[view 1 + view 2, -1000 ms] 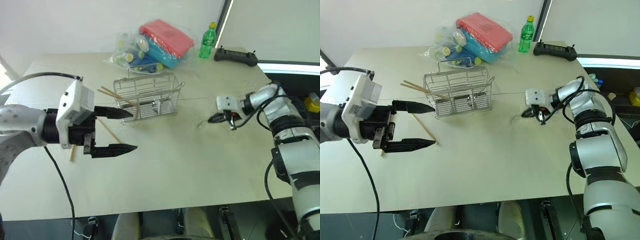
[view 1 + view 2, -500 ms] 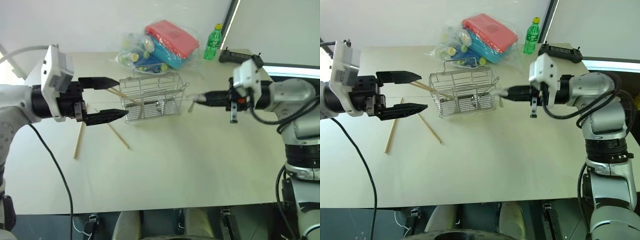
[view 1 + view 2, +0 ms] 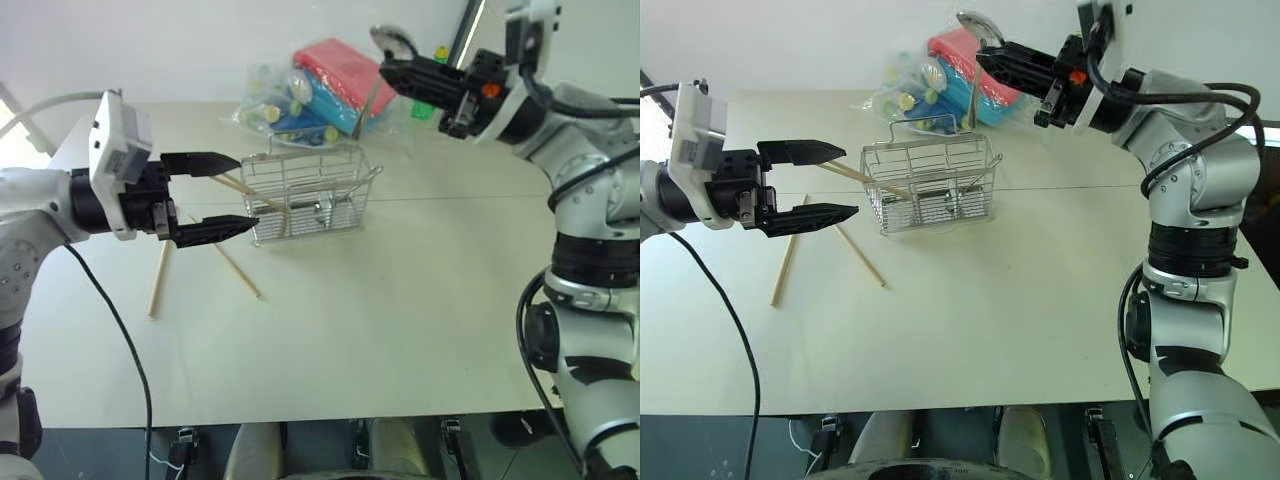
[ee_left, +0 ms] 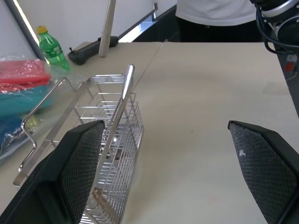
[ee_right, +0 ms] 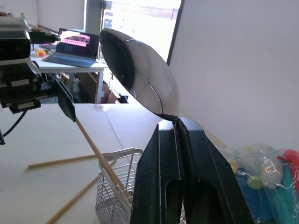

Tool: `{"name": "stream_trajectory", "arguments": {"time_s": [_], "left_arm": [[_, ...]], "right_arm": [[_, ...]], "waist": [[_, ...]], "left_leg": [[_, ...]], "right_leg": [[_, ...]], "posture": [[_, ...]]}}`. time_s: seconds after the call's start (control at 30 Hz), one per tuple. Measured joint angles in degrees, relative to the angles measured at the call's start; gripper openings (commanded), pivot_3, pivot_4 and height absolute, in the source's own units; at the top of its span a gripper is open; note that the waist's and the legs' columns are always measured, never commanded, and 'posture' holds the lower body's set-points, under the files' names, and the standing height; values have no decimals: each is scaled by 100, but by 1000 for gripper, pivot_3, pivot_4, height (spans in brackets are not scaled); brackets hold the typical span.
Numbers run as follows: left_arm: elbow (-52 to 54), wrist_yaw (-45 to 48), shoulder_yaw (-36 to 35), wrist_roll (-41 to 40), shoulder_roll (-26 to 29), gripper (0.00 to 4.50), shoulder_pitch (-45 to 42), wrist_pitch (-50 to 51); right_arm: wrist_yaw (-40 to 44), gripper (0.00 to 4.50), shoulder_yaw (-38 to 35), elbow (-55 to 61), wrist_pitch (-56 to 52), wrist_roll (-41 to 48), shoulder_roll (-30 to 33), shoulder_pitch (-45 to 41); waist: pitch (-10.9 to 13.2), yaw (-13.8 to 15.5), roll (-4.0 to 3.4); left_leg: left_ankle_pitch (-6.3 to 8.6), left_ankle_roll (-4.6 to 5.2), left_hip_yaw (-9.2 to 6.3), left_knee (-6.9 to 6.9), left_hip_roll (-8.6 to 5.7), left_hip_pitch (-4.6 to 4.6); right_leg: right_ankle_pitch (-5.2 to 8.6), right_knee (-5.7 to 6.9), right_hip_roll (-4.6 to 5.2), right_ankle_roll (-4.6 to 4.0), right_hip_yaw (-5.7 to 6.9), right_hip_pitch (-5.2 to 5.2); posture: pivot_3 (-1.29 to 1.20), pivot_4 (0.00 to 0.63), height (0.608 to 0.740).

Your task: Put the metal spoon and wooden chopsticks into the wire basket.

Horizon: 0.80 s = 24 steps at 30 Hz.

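Spoon (image 3: 978,24) aloft, chopsticks (image 3: 862,179) low on a pale table (image 3: 1020,300).
One metal spoon pinched in the closed right gripper (image 3: 990,55) above one wire basket (image 3: 930,185), far centre; four chopsticks: two propped in the basket, two lying left of it; left gripper (image 3: 830,182) gapes empty.

The pale beige worktop (image 3: 970,330) carries a small silver wire basket (image 3: 931,185). Two pale wooden chopsticks (image 3: 786,264) lie flat left of the basket; behind it sit a clear plastic bag of coloured items (image 3: 940,85) and a green plastic bottle (image 3: 430,75).
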State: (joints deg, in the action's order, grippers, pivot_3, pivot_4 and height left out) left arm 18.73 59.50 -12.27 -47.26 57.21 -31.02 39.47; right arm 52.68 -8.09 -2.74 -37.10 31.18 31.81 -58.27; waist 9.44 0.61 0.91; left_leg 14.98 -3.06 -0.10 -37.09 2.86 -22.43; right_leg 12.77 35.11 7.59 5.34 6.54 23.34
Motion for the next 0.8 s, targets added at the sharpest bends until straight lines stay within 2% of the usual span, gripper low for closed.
{"name": "stream_trajectory", "arguments": {"time_s": [0.5, 0.6, 0.63, 0.8], "left_arm": [[-65, -101, -1, 69, -49, 4500, -309, -5], [-114, -103, 4, 129, -75, 4500, -336, -10], [-152, -102, 5, 164, -103, 4500, -357, -18], [-251, -94, 27, 285, -164, 4500, -397, -56]], "right_arm": [[-799, 47, 520, -822, 497, -677, -654, 441], [-933, 873, 530, -825, 472, -740, -662, 566], [-970, 1278, 530, -802, 417, -738, -679, 639], [-1081, 3779, 552, -581, 143, -732, -733, 931]], "waist": [[1, -127, -1], [0, -132, 0], [0, -129, 0], [2, -130, -2]], "left_leg": [[0, 1, -3, 6, 0, -2], [0, 1, -4, 7, 0, -1], [0, 1, -4, 7, 0, -1], [0, 1, -4, 6, 0, -1]], "right_leg": [[0, 4, -1, 1, 0, 3], [0, 5, -1, 1, 0, 3], [-1, 5, -1, 1, 0, 3], [-1, 4, -1, 1, 0, 3]], "posture": [[0, 150, 678], [0, 150, 678], [0, 150, 678], [0, 150, 678]]}}
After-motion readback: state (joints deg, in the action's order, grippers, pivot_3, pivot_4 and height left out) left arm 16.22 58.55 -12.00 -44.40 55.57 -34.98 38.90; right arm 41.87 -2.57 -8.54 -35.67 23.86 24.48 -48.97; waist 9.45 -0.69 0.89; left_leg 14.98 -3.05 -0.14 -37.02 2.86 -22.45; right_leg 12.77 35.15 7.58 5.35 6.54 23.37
